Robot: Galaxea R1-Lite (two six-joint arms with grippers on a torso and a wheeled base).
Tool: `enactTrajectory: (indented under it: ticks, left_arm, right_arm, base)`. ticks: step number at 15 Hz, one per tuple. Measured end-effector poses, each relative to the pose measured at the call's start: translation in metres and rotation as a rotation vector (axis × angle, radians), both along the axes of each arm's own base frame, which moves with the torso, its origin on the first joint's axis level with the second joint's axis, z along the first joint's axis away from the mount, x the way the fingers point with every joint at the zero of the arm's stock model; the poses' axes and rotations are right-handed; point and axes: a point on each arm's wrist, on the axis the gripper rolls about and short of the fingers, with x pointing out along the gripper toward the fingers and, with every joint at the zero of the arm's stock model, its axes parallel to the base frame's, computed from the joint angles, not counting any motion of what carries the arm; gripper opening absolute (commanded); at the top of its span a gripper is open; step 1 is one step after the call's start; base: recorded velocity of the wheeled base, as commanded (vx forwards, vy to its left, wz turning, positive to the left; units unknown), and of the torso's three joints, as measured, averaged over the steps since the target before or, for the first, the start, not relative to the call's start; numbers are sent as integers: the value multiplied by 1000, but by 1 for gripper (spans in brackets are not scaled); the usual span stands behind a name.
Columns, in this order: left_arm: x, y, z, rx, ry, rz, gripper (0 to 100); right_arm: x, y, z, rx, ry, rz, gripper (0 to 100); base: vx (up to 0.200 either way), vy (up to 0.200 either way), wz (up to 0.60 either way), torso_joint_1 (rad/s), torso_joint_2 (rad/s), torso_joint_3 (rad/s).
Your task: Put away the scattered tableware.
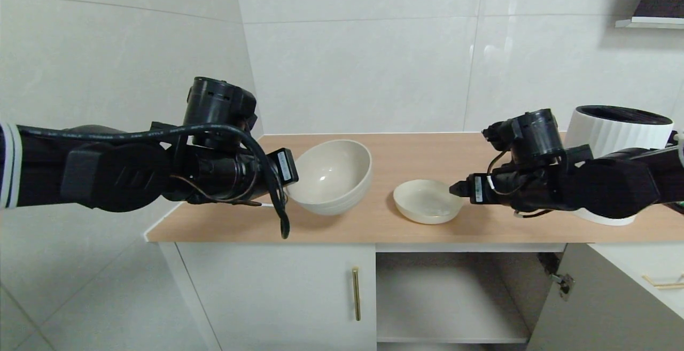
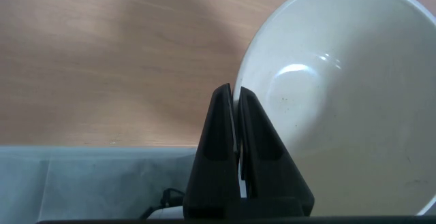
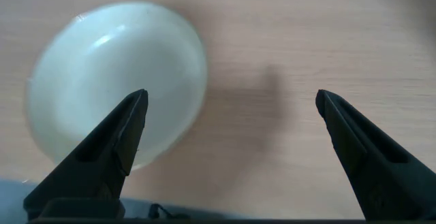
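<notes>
Wrist views show left end effector [image 2: 236, 91] pinching bowl [image 2: 340, 81] rim, right end effector [image 3: 231, 96] spread beside dish [image 3: 116, 81].

A large cream bowl [image 1: 331, 177] is tilted, its opening turned partly sideways, its rim pinched in the left claw [image 2: 236, 94]; it may just touch the worktop [image 1: 374, 223]. Nearby, apart, a small shallow cream dish [image 1: 427, 200] sits upright.
</notes>
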Motion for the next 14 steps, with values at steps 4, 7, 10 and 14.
enactTrajectory:
  ticks: [4,7,10,14]
  left_arm:
    - [-1,1,1,-2,-4,-1,0]
    - [-2,0,2,-3,-6,-3,0]
    - [-2,1,2,-4,-7,-2,0]
    - [-2,1,3,-3,-11,-4,0]
  right_arm:
    - [11,18,-19,-2,27,-42,100]
    - [14,21,-25,-6,38,-41,100]
    - [15,23,-28,4,48,-44,0]
    - [16,25,-25,29,39,-51,0]
  base:
    - [0,0,0,0,0,0]
    - [0,0,0,0,0,0]
    - [0,0,0,0,0,0]
    - [0,0,0,0,0,0]
